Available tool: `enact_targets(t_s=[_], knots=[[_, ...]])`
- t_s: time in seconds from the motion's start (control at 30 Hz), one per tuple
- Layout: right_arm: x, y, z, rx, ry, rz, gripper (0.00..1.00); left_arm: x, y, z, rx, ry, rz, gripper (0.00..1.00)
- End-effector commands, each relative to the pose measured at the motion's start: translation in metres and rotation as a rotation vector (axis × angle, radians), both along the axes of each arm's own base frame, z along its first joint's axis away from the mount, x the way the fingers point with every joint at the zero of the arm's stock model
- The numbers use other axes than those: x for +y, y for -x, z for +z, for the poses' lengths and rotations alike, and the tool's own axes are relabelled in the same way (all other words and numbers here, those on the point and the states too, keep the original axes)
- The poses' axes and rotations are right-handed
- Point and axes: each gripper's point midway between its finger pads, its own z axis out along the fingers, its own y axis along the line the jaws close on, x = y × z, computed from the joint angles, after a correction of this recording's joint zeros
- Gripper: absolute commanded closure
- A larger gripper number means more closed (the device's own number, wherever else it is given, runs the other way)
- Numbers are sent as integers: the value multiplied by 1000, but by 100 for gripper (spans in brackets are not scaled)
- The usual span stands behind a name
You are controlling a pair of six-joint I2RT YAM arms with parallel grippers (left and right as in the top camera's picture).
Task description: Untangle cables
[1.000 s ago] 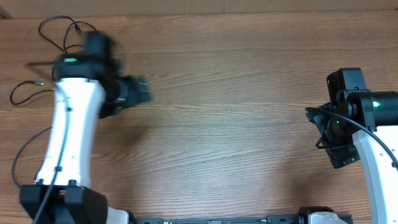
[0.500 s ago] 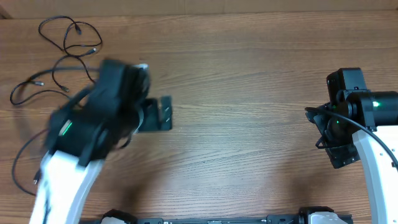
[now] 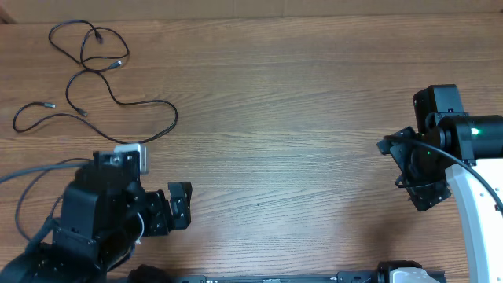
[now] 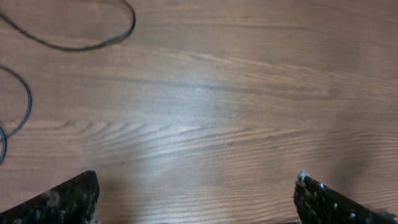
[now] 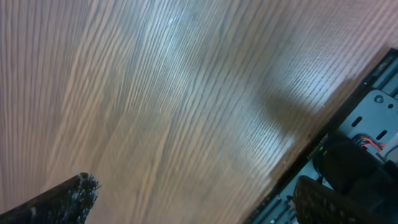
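With left jaws and right jaws wide open and empty, the cables (image 3: 118, 101) lie in loose loops on the surface (image 3: 299, 118) ahead-left of the left jaws, seemingly between grasps; next the left jaws must reach forward for one strand

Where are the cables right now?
In the overhead view, the cables lie loose in the far-left corner of the table, beyond the open left gripper, which isn't touching them.

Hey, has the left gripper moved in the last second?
Yes. The left gripper has pulled back from up by the cables toward the near edge of the table; the cables now lie beyond it.
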Motion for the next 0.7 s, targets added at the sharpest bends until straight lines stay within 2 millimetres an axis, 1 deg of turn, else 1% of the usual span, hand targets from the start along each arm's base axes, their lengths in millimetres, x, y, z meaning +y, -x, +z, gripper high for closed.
enact_targets(t_s=[0.0, 0.13, 0.23, 0.27, 0.43, 0.5, 0.63, 0.67], knots=[[8, 1, 12, -44, -37, 137, 0, 3, 0, -13, 30, -9, 32, 0], [7, 13, 24, -102, -20, 200, 0, 3, -2, -18, 53, -18, 33, 0], [6, 26, 41, -203, -3, 237, 0, 2, -4, -20, 64, -22, 33, 0], [5, 36, 54, -281, 10, 239, 0, 2, -4, -21, 68, -24, 33, 0], [5, 67, 80, -478, 45, 282, 0, 1, -7, -22, 74, -26, 33, 0], [5, 80, 88, -546, 66, 316, 0, 0, -8, -22, 73, -26, 33, 1], [4, 107, 95, -637, 85, 329, 0, 0, -8, -23, 81, -29, 33, 0], [4, 119, 97, -677, 95, 338, 0, 0, -8, -23, 82, -29, 33, 0]])
